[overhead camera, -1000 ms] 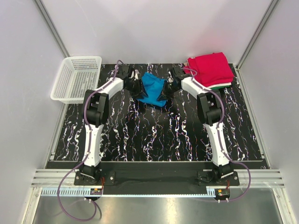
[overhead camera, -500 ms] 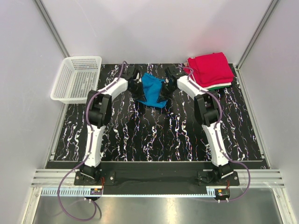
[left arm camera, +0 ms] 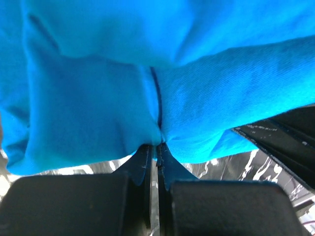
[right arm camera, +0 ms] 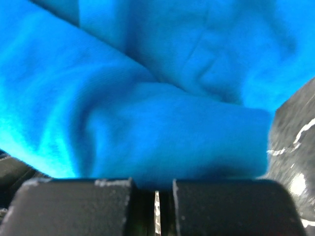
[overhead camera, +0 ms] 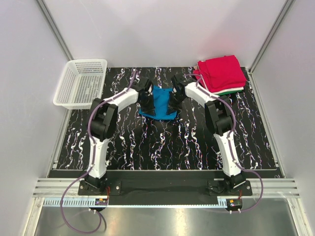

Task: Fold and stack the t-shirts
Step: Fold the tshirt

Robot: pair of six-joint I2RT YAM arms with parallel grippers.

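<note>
- The blue t-shirt point(overhead camera: 158, 102) is lying bunched on the dark marbled surface point(overhead camera: 162, 147), in its far middle part, between the two arms.
- The left fingers point(left arm camera: 141, 164) are pinching the shirt's left edge. They are closed almost completely, with only a thin fold of blue cloth point(left arm camera: 98, 98) between them.
- The right fingers point(right arm camera: 74, 206) are likewise closed fully on the right edge, with blue cloth point(right arm camera: 162, 132) bulging just above them.
- The stack of folded t-shirts point(overhead camera: 221, 72), red on top with green and white edges showing beneath, is sitting at the far right corner. The white basket point(overhead camera: 81, 82) is standing at the far left.
- Step in hand, as judged: spreading the shirt flat for folding. Both arms should be moving apart evenly and keeping the cloth low. Tension should be rising gently so that neither thin pinch slips.
- Compared with a second ago: the left fingers were then standing open beside the cloth, the right pair already shut. The shirt was lying farther back and more slanted. It is now sitting nearer, squarer and more compact.
</note>
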